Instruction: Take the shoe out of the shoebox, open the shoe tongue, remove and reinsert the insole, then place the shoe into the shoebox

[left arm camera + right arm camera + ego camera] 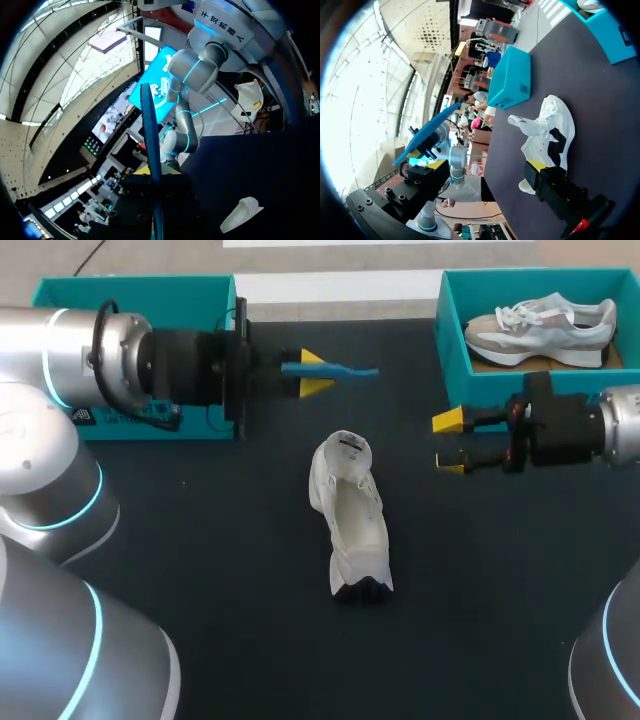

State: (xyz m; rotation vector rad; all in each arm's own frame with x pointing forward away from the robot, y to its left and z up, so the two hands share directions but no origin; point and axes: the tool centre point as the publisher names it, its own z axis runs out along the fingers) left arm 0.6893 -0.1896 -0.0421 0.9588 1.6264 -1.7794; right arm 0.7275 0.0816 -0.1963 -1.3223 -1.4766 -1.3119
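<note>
A white shoe (352, 515) lies on the black table, its opening toward the near side and its tongue pulled up. Above and beyond it my left gripper (314, 373) is shut on a blue insole (335, 370), held in the air and sticking out to the right. In the left wrist view the insole (150, 132) runs edge-on out from between the fingers, with the shoe (242, 214) below and to one side. My right gripper (449, 441) hovers open to the right of the shoe, holding nothing. Its wrist view shows one yellow fingertip (536, 165) near the shoe (547, 127) and the insole (427, 132) held aloft.
A teal shoebox (447, 350) at the far right holds a grey and white sneaker (540, 328). A second teal box (135, 288) stands at the far left, behind my left arm. The right gripper is just in front of the right box.
</note>
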